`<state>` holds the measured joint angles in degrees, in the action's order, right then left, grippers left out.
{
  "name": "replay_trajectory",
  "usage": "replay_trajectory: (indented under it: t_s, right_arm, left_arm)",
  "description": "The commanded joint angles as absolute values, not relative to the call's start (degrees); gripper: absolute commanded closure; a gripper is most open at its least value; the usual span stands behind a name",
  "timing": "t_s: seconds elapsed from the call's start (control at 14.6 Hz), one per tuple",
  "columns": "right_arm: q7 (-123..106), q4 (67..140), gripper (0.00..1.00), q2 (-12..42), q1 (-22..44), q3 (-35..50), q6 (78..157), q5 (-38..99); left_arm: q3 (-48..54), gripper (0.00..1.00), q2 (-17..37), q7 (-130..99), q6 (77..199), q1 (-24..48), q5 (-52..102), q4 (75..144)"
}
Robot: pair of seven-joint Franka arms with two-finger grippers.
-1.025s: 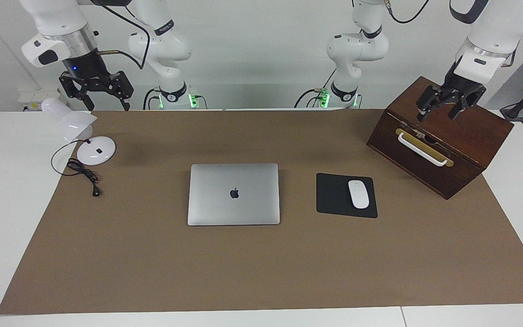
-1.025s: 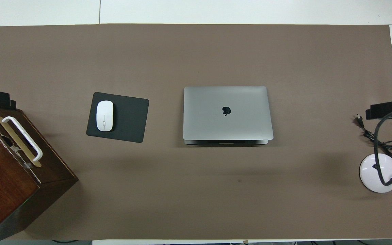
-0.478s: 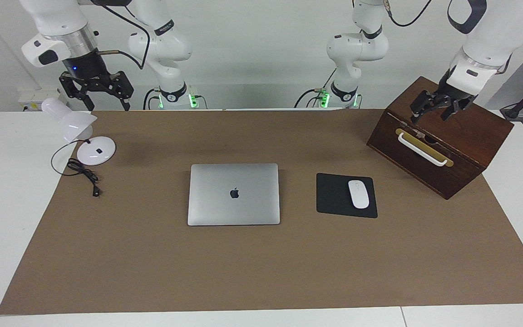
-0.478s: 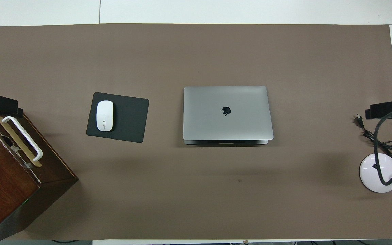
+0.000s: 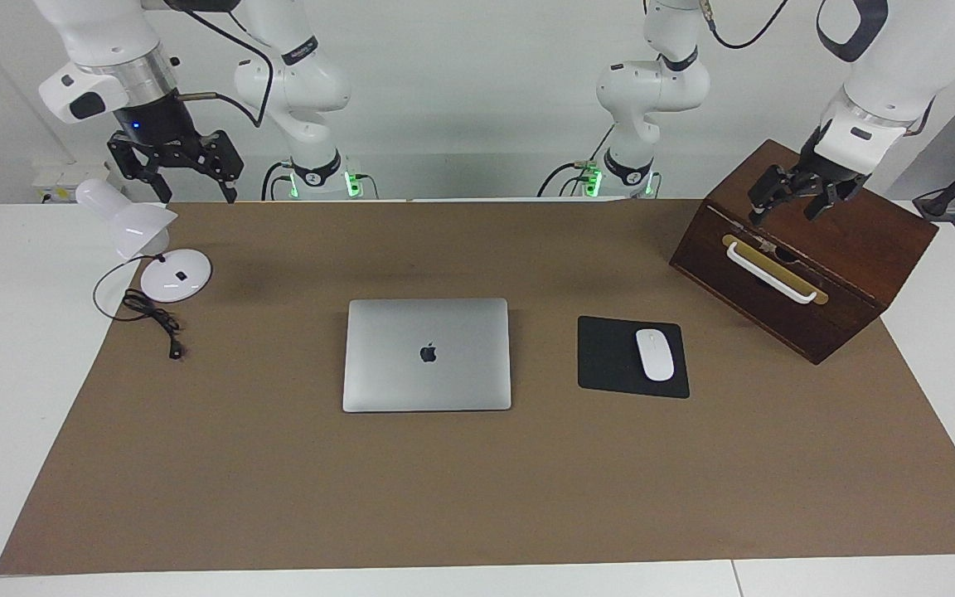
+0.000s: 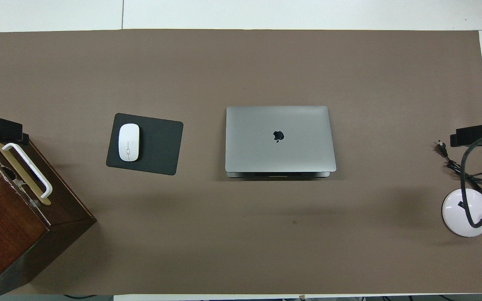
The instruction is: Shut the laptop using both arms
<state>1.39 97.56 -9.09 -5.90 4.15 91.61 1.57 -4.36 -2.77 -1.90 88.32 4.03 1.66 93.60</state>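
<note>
The silver-grey laptop (image 5: 427,354) (image 6: 280,139) lies flat in the middle of the brown mat, its lid slightly raised off its base and the dark logo facing up. My left gripper (image 5: 785,213) hangs open over the wooden box (image 5: 809,257), above the edge with the white handle, and holds nothing. My right gripper (image 5: 196,195) hangs open and empty at the right arm's end of the table, over the mat's edge beside the white lamp (image 5: 133,224). Both grippers are well away from the laptop.
A black mousepad (image 5: 614,356) with a white mouse (image 5: 655,354) lies beside the laptop toward the left arm's end. The lamp's round base (image 6: 465,211) and its black cord (image 5: 154,319) lie at the right arm's end. The brown mat (image 5: 477,497) covers most of the table.
My left gripper has shifted a little over the wooden box, toward its handle edge, and then held still. The right arm and the laptop have not moved.
</note>
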Motion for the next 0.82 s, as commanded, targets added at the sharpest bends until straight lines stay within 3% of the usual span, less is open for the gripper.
replay_trajectory:
  t_s: [0.0,0.75]
  right_arm:
    - [0.70,98.88,0.00,-10.02,-6.68,4.39,92.55,2.46]
    - [0.70,98.79,0.00,-9.93,-6.77,4.22,93.16,2.46]
  left_arm:
    - [-4.04,0.00,-3.25,-1.14,87.71,3.43,1.14,94.04]
    - [-4.04,0.00,-3.08,-1.23,87.71,3.43,1.14,93.34]
